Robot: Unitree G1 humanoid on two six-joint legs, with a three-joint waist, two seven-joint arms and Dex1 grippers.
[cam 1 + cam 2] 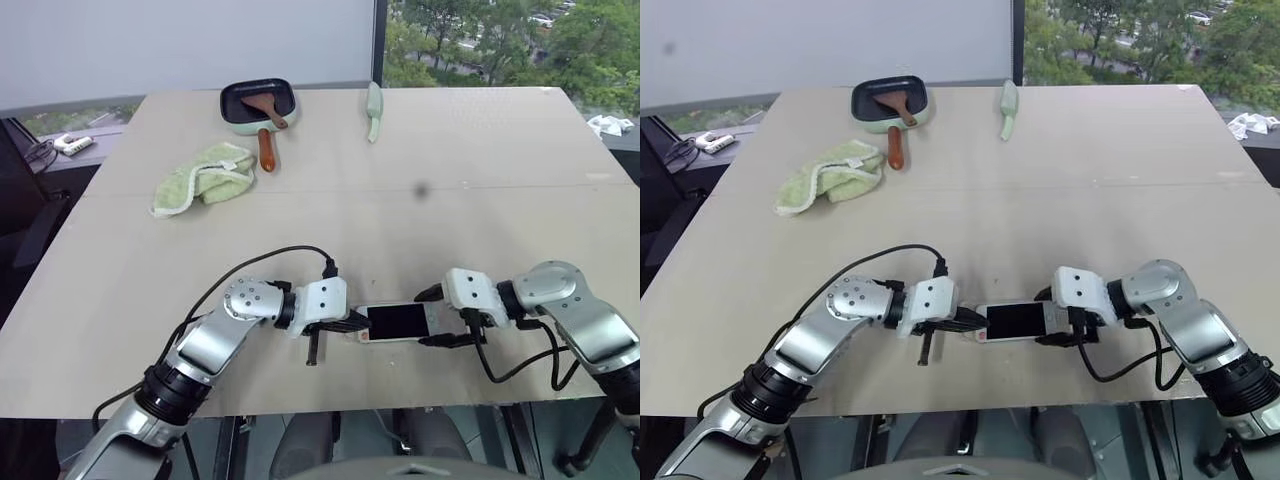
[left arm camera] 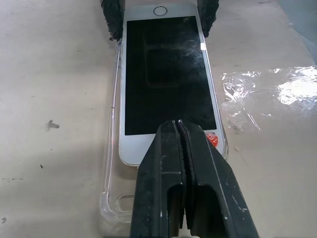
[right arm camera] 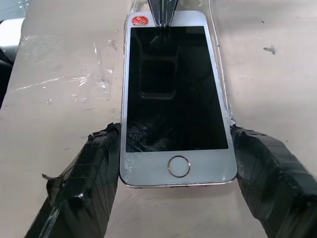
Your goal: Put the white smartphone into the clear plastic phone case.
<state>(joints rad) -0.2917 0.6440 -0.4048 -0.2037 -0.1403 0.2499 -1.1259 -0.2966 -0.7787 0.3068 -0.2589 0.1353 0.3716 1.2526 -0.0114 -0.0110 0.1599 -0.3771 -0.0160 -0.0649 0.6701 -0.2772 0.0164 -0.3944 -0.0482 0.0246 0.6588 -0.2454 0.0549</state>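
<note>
clear plastic phone case [image 2: 113, 188] lies flat near the front edge of the beige counter [image 1: 450, 150], with the white smartphone [image 1: 398, 321] on it, screen up.

head views: left gripper [image 1: 345, 325] comes in from the left at one short end of the phone, right gripper [image 1: 447, 317] from the right at the other end. well apart at the back: a green pan [image 1: 258, 107] with a brown spatula, a green cloth [image 1: 203, 174], a pale green utensil [image 1: 374, 110].

left wrist view: left gripper fingers [image 2: 171, 183] are clenched together with nothing between them, tip resting on the phone's near end by a red sticker [image 2: 212, 140]. the case's rim shows past that end and along one long side, so the phone looks not fully seated there. crinkled clear film [image 2: 267, 91] lies beside it on the counter.

right wrist view: right gripper is spread wide, taped fingers [image 3: 84, 188] flanking the home-button end, one on each long edge, against or just beside it; can't tell if it's actually squeezing.

risks, my read:
- pressing with a single closed tip could slip on the glass, or tip the far end up out of the case.
- phone looks offset in the shell; pushing down before it's lined up could jam a corner on the rim.
- case is light and the counter smooth, so a sideways push may slide the whole stack toward the front edge.
</note>
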